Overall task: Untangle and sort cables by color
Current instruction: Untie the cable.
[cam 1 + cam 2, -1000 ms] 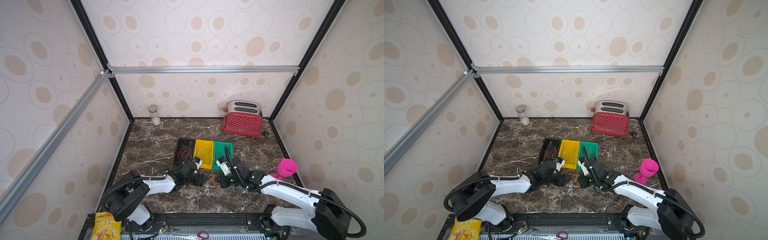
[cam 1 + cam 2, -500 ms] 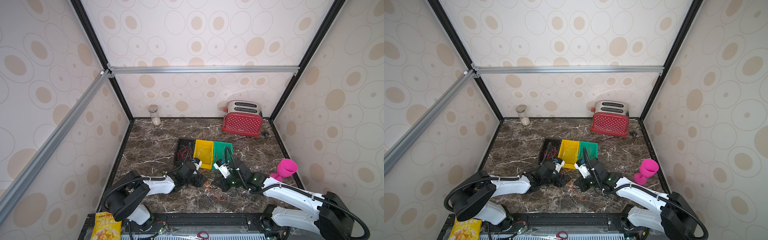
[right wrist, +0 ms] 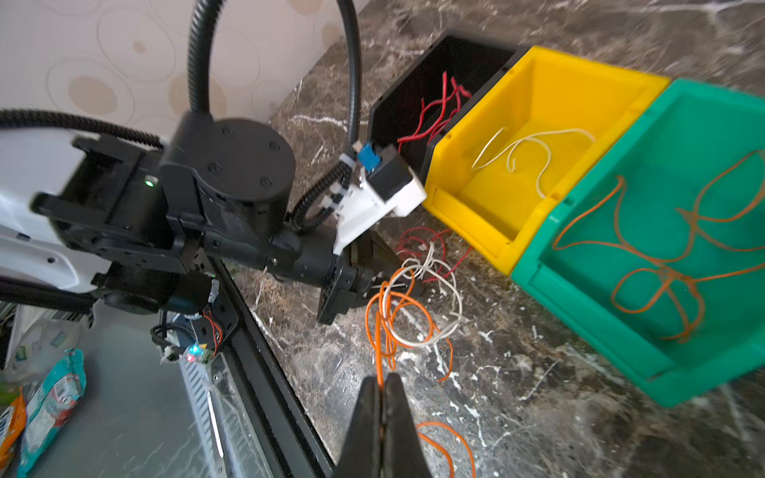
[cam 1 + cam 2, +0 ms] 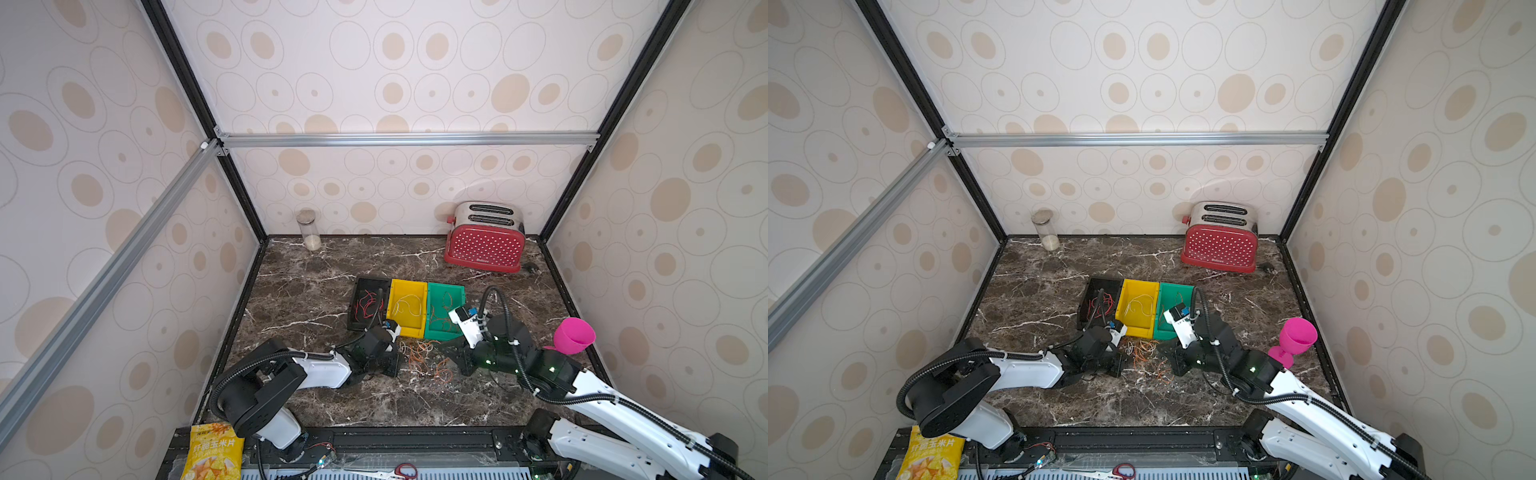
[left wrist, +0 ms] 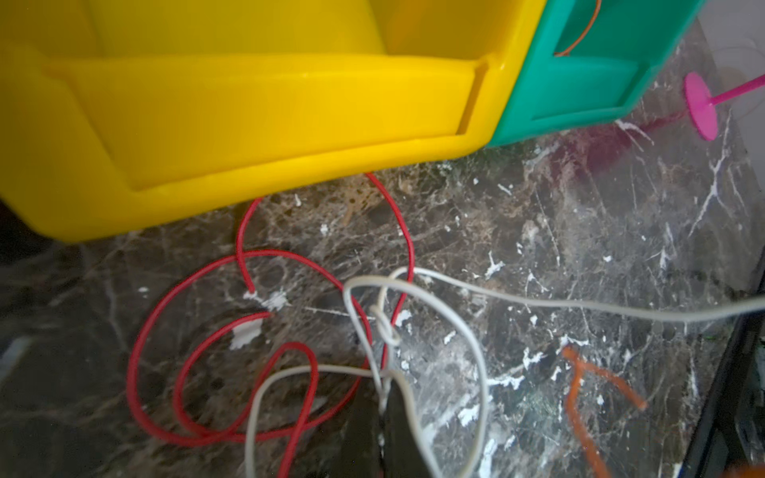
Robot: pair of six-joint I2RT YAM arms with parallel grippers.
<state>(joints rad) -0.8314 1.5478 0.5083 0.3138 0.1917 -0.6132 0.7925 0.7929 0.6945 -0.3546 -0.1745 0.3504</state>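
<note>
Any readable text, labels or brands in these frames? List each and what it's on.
"纤脆玉米片": on the yellow snack bag, seen in both top views; the smaller line above it is too small to read.
On the toaster: a small white mark low on its front, too small to read.
On the packets in the right wrist view: print blurred, unreadable.
No other text can be made out.

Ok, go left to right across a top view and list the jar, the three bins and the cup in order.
Glass jar → black bin with red cables → yellow bin with white cables → green bin with orange cables → pink cup.
</note>
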